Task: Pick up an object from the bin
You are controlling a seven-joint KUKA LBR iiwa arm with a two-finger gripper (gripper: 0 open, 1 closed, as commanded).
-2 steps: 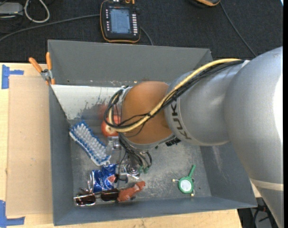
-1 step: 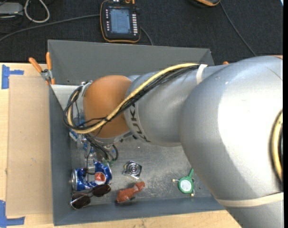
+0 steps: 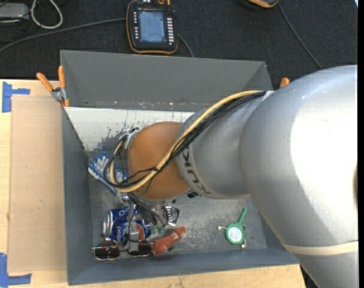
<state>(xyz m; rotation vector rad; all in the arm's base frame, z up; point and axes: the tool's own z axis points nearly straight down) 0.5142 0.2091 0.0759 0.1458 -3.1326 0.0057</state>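
Clutter fills the near left corner of the grey metal bin (image 3: 75,221), and there we see the gripper (image 3: 136,228) lowered into the heap, under the rounded orange wrist cover (image 3: 155,161) of the big silver arm (image 3: 278,161). The thing nearest it is a crushed blue drinks can with white and red markings (image 3: 116,222), lying dented on the bin floor just to the left of the gripper and touching or almost touching it. We cannot tell whether the gripper is open or closed, nor whether it holds anything.

In front of the can lies a pair of dark sunglasses (image 3: 107,252) against the near wall, and beside them a small red-orange lump (image 3: 168,239). A blue-and-white crinkled packet (image 3: 100,168) lies farther back on the left. Well apart on the right sits a round green disc with a short green handle (image 3: 235,234).
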